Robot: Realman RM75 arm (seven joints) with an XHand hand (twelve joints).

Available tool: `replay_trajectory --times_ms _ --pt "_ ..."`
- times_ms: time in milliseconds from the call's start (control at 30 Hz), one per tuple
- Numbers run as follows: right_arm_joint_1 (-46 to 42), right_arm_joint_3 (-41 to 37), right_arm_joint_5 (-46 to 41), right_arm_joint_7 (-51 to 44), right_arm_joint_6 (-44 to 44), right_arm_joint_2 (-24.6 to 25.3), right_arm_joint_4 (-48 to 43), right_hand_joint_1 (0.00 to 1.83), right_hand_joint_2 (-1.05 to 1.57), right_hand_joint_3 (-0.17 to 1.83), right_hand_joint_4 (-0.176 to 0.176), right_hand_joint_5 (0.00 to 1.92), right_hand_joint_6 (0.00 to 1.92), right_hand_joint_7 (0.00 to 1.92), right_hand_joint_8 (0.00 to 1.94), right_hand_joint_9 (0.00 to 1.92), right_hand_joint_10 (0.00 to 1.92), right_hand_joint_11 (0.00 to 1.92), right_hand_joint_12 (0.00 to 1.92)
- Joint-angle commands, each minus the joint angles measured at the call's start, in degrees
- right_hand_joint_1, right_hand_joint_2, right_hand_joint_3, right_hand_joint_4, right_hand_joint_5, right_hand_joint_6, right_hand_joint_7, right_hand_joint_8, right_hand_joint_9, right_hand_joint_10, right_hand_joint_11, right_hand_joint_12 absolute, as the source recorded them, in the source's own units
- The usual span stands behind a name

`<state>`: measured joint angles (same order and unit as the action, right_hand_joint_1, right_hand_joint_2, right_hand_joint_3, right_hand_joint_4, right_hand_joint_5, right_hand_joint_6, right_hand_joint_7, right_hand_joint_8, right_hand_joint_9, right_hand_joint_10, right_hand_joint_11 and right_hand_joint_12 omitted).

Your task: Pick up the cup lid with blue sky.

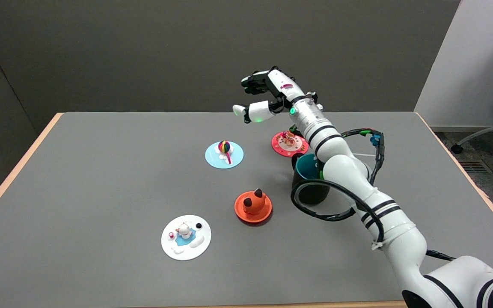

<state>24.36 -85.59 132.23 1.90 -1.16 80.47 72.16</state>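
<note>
The sky-blue cup lid (224, 154) lies flat on the grey table, topped by a small striped balloon figure and white clouds. My right hand (267, 95) hangs in the air behind and to the right of it, well above the table. Its fingers are spread apart and hold nothing. The white forearm runs back from the hand to the lower right.
A pink lid (289, 143) lies just under my wrist. A dark mug with a teal inside (307, 182) stands partly behind my arm and a black cable loop. An orange lid (253, 207) and a white lid (186, 237) lie nearer the front.
</note>
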Motion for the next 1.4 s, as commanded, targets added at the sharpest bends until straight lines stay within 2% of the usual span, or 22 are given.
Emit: replay_trajectory --times_ms 33,100,300,567,733,867,1000,1100,1133,1167,1400 --pt "-0.9 -7.0 0.2 -7.8 4.9 -0.3 -1.4 0.71 0.45 0.82 -0.176 0.70 0.21 0.80 0.22 0.71 0.25 0.33 0.87" --pt "-2.2 -8.0 0.8 -8.1 6.4 -0.5 0.4 0.72 0.49 0.74 -0.176 0.71 0.23 0.79 0.23 0.72 0.24 0.33 0.89" --pt "-4.9 -6.3 0.8 -8.1 7.5 -0.8 7.3 0.74 0.50 0.74 -0.176 0.73 0.25 0.80 0.24 0.74 0.24 0.33 0.92" --pt "-6.3 3.6 0.8 -7.5 8.5 -3.1 12.8 0.75 0.51 0.75 -0.176 0.74 0.26 0.81 0.24 0.75 0.25 0.33 0.95" --pt "-3.9 8.7 1.3 -8.0 8.6 -3.8 9.6 0.75 0.50 0.75 -0.176 0.74 0.26 0.80 0.23 0.75 0.25 0.32 0.95" --pt "-0.8 12.3 2.8 -7.9 8.9 -4.1 3.7 0.75 0.50 0.76 -0.176 0.74 0.25 0.80 0.23 0.74 0.24 0.31 0.94" --pt "2.4 14.8 2.8 -7.7 8.7 -3.9 -1.8 0.76 0.46 0.82 -0.176 0.74 0.24 0.80 0.22 0.73 0.25 0.31 0.89" --pt "4.9 16.0 2.8 -8.0 8.6 -3.8 -4.8 0.75 0.49 0.77 -0.176 0.73 0.25 0.79 0.23 0.73 0.24 0.31 0.89" --pt "5.8 16.3 2.8 -8.0 8.6 -3.8 -6.1 0.76 0.46 0.83 -0.175 0.74 0.24 0.80 0.22 0.72 0.25 0.31 0.87" --pt "6.2 16.5 2.8 -8.0 8.6 -3.7 -6.7 0.75 0.49 0.78 -0.174 0.73 0.25 0.79 0.23 0.72 0.24 0.31 0.88" --pt "8.8 19.0 4.4 -8.1 8.7 -3.6 -8.0 0.75 0.40 0.85 -0.154 0.63 0.21 0.66 0.20 0.63 0.22 0.35 0.69"
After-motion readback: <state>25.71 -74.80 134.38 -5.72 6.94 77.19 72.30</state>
